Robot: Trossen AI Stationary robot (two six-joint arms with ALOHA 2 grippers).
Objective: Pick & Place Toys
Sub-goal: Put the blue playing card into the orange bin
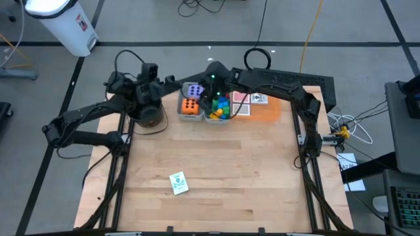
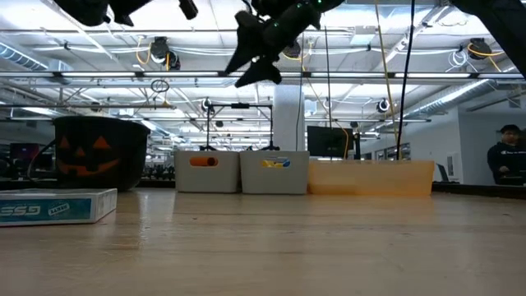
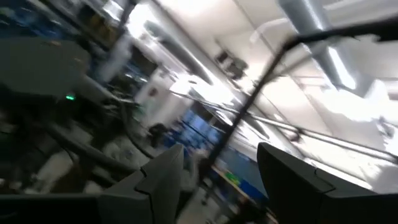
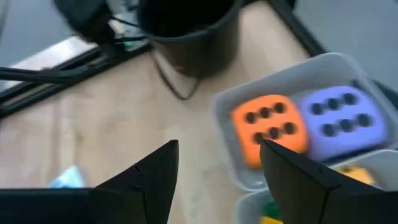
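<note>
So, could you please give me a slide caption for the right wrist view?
Open right claw above the grey plastic bin holding the orange dotted die and purple dotted die.

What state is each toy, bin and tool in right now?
Orange die: in the left bin, beside the purple die.
Purple die: same bin.
Bricks: piled in the second bin.
Cards: flat on the orange tray.
Card box: lying alone on the table.
Right tool: open, empty.
Left tool: open, empty.

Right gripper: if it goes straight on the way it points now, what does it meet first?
Probably the bare table beside the dice bin; the right gripper stands open, empty.
</note>
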